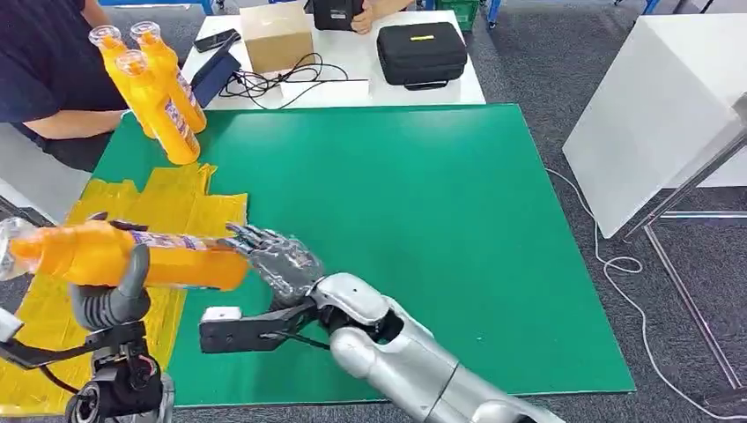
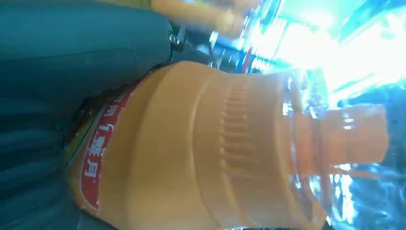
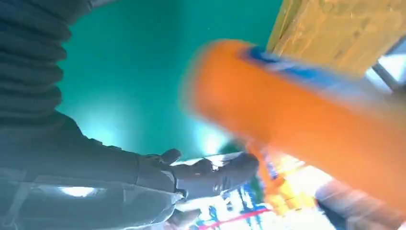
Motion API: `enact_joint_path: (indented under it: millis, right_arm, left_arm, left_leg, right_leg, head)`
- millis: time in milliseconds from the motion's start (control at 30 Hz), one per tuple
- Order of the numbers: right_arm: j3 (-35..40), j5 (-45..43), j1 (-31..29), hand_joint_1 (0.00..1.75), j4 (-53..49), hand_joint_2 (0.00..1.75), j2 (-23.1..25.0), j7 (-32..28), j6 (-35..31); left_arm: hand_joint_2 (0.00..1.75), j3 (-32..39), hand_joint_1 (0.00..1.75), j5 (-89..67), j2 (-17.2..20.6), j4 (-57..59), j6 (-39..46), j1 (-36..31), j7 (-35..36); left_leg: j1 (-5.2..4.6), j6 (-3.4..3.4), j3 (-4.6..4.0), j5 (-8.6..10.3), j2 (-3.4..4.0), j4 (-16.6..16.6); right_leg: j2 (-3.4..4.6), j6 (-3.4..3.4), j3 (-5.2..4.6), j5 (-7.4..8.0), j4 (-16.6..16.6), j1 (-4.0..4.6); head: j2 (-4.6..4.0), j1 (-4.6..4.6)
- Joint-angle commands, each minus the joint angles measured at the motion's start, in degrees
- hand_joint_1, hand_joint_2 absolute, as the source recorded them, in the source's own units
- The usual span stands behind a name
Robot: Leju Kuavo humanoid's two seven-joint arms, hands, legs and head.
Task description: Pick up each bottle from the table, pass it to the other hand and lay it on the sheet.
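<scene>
Nearest the head camera, the left hand [image 1: 110,295] is wrapped around the orange bottle [image 1: 132,256], thumb up across its front, holding it level above the yellow sheet [image 1: 198,207] with the cap end pointing outward past the table edge. Right hand [image 1: 282,260] lies at the bottle's base end with fingers spread against or just beside it; whether it grips at all cannot be told, and the right wrist view, blurred, shows the fingers [image 3: 215,172] apart from the orange body [image 3: 297,115]. Left wrist view confirms the grasp: label and ribbed shoulder [image 2: 215,148] sit tight against the grey hand [image 2: 72,57]. Judged stage: handover all but complete, with laying down to follow. To do it well, the right hand should be clear of the base before the left arm descends, the bottle should be kept level and lowered until its side meets the sheet, and the fingers should be opened only then (a round bottle released early is likely to roll onto the green mat [image 1: 423,229]). At the far corner, three more orange bottles [image 1: 159,92] stand in a cluster beside a seated person's arm [image 1: 75,123].
</scene>
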Motion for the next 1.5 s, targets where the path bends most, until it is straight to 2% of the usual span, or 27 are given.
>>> enact_joint_path:
  millis: [33,267,333,433,467,500,567,600,633,767,833,867,900,933,1000,1067,1233,1400,1467,1500]
  right_arm:
    - [-5.04,-0.35,1.49,0.00,-4.87,0.00,-4.50,-0.37,1.07]
    - [-9.75,-4.62,7.09,0.00,-17.61,0.00,-10.12,-8.00,-4.23]
    - [-11.47,-4.94,8.68,0.00,-21.38,0.00,-11.00,-8.52,-4.83]
    - [-14.25,-3.73,12.65,0.00,-26.58,0.00,-11.62,-9.22,-4.66]
    - [-15.43,-2.47,14.34,0.00,-28.55,0.00,-11.99,-9.22,-4.40]
    - [-16.32,-1.94,15.59,0.00,-29.90,0.00,-12.51,-9.58,-4.18]
    - [-18.51,-1.59,18.08,0.00,-31.86,0.00,-13.41,-10.63,-3.84]
    - [-18.72,-1.60,18.31,0.00,-31.95,0.00,-13.58,-10.88,-3.71]
    - [-18.85,-1.61,18.49,0.00,-31.97,0.00,-13.67,-11.07,-3.62]
    - [-20.18,-3.88,21.61,0.00,-32.25,0.00,-17.36,-13.25,-5.50]
    - [-20.37,-4.70,23.41,0.00,-33.13,0.00,-19.26,-14.44,-6.90]
    - [-20.31,-6.21,24.38,0.00,-33.81,0.00,-21.18,-15.70,-7.81]
    - [-20.24,-6.78,24.58,0.00,-34.08,0.00,-21.96,-15.97,-8.14]
    - [-19.94,-7.20,24.78,0.00,-34.30,0.00,-22.96,-16.28,-8.57]
    - [-19.10,-8.42,24.97,0.00,-34.23,0.00,-24.39,-16.62,-9.93]
    - [-18.66,-8.70,25.17,0.00,-34.10,0.00,-24.64,-16.63,-10.30]
    - [-17.47,-9.17,24.43,0.00,-33.61,0.00,-23.46,-16.00,-10.16]
    - [-16.71,-8.93,23.73,0.00,-32.95,0.00,-23.12,-15.54,-9.91]
    - [-16.49,-8.89,23.60,0.00,-32.65,0.00,-23.29,-15.50,-9.80]
    - [-16.54,-8.92,23.45,0.00,-32.43,0.00,-23.16,-15.48,-9.67]
  left_arm:
    - [1.75,4.42,1.75,-0.86,-0.56,1.01,-0.09,-1.80,-0.07]
    - [1.75,11.02,1.75,-6.25,-1.77,1.87,0.84,-1.04,-0.66]
    - [1.75,12.60,1.75,-8.23,-2.51,2.22,1.09,-1.75,-0.66]
    - [1.75,13.79,1.75,-24.56,-3.08,2.52,8.04,-3.33,-4.95]
    - [1.75,13.26,1.75,-38.02,-2.83,3.15,15.19,-4.18,-6.73]
    - [1.75,12.34,1.75,-42.74,-2.06,4.08,17.79,-4.33,-7.01]
    - [1.75,7.97,1.75,-52.69,3.45,10.08,25.54,-4.02,-5.67]
    - [1.75,7.76,1.75,-52.31,3.86,11.11,26.29,-4.17,-6.03]
    - [1.75,7.62,1.75,-51.93,4.18,11.98,26.90,-4.31,-6.37]
    - [1.75,-0.80,1.75,-66.40,14.24,28.16,43.61,-6.63,-6.58]
    - [1.75,-0.45,1.75,-72.16,13.68,33.43,43.61,-8.44,-6.58]
    - [1.75,-1.98,1.75,-74.68,14.43,39.89,43.61,-11.06,-5.01]
    - [1.75,-2.84,1.75,-76.31,14.64,43.39,43.61,-12.55,-4.06]
    - [1.75,-2.87,1.75,-78.47,14.61,45.54,43.61,-13.79,-3.56]
    - [1.75,-1.94,1.75,-85.34,14.16,50.76,43.61,-15.66,-3.02]
    - [1.75,-1.48,1.75,-89.06,14.40,53.53,43.61,-16.41,-2.39]
    - [1.75,-3.63,1.75,-98.00,16.66,64.24,43.61,-19.13,4.18]
    - [1.75,-6.15,1.75,-102.33,17.77,68.05,43.61,-18.96,8.24]
    - [1.75,-10.48,1.75,-104.75,19.46,71.72,43.61,-19.93,13.18]
    - [1.75,-11.51,0.09,-104.57,19.94,74.27,43.61,-20.76,14.66]
  left_leg:
    - [0.05,-0.09,0.15,-0.04,-0.13,-0.04]
    - [0.07,-0.15,0.39,-0.11,-0.13,-0.12]
    - [0.03,-0.07,0.14,-0.03,-0.16,-0.06]
    - [0.07,-0.11,0.28,-0.09,-0.20,-0.06]
    - [0.05,-0.10,0.21,-0.07,-0.23,-0.04]
    - [0.08,-0.12,0.28,-0.10,-0.27,-0.04]
    - [0.04,-0.07,0.15,0.00,-0.33,-0.09]
    - [0.10,-0.17,0.42,-0.11,-0.47,-0.11]
    - [-0.01,-0.10,0.31,0.02,-0.53,-0.21]
    - [0.01,-0.16,0.39,-0.02,-0.38,-0.21]
    - [-0.11,-0.10,0.44,0.04,-0.52,-0.31]
    - [-0.06,-0.16,0.55,0.05,-0.70,-0.33]
    - [-0.18,-0.09,0.35,0.03,-0.60,-0.21]
    - [-0.13,-0.16,0.47,0.06,-0.86,-0.28]
    - [-0.07,-0.24,0.58,0.00,-0.79,-0.26]
    - [-0.15,-0.09,0.36,0.00,-0.37,-0.18]
    - [-0.09,-0.19,0.54,-0.09,-0.23,-0.20]
    - [-0.08,-0.15,0.42,-0.09,-0.10,-0.13]
    - [-0.08,-0.16,0.42,-0.11,-0.12,-0.11]
    - [-0.08,-0.12,0.35,-0.08,-0.14,-0.10]
  right_leg:
    - [-0.21,0.07,0.20,-0.08,-0.05,0.04]
    - [-0.29,0.12,0.41,-0.17,-0.09,0.06]
    - [-0.23,0.08,0.17,-0.08,-0.07,0.03]
    - [-0.33,0.12,0.34,-0.15,-0.09,0.07]
    - [-0.34,0.11,0.28,-0.13,-0.07,0.05]
    - [-0.41,0.13,0.36,-0.17,-0.08,0.08]
    - [-0.42,0.08,0.23,-0.10,-0.11,0.04]
    - [-0.65,0.16,0.54,-0.25,-0.14,0.10]
    - [-0.58,0.09,0.41,-0.15,-0.17,0.00]
    - [-0.47,0.09,0.46,-0.11,-0.20,0.03]
    - [-0.56,0.08,0.45,-0.12,-0.22,-0.07]
    - [-0.80,0.10,0.61,-0.16,-0.29,0.00]
    - [-0.60,0.08,0.38,-0.11,-0.17,-0.04]
    - [-0.92,0.13,0.60,-0.15,-0.27,0.00]
    - [-0.97,0.19,0.75,-0.18,-0.30,0.05]
    - [-0.43,0.09,0.37,-0.07,-0.16,-0.04]
    - [-0.35,0.11,0.52,-0.14,-0.15,-0.04]
    - [-0.21,0.09,0.38,-0.09,-0.10,-0.02]
    - [-0.24,0.11,0.40,-0.12,-0.08,-0.01]
    - [-0.25,0.09,0.34,-0.09,-0.09,-0.01]
  head:
    - [0.02,0.02]
    - [0.00,0.00]
    - [0.00,-0.02]
    - [0.00,0.00]
    - [0.00,-0.02]
    - [0.02,0.02]
    - [0.00,0.00]
    - [0.00,0.00]
    - [0.00,0.02]
    - [0.00,0.00]
    - [0.02,-0.02]
    - [0.00,-0.02]
    - [0.00,0.02]
    - [0.00,0.00]
    - [0.00,-0.02]
    - [0.00,0.02]
    - [0.00,0.02]
    - [0.00,-0.02]
    - [0.02,0.00]
    - [0.00,-0.02]
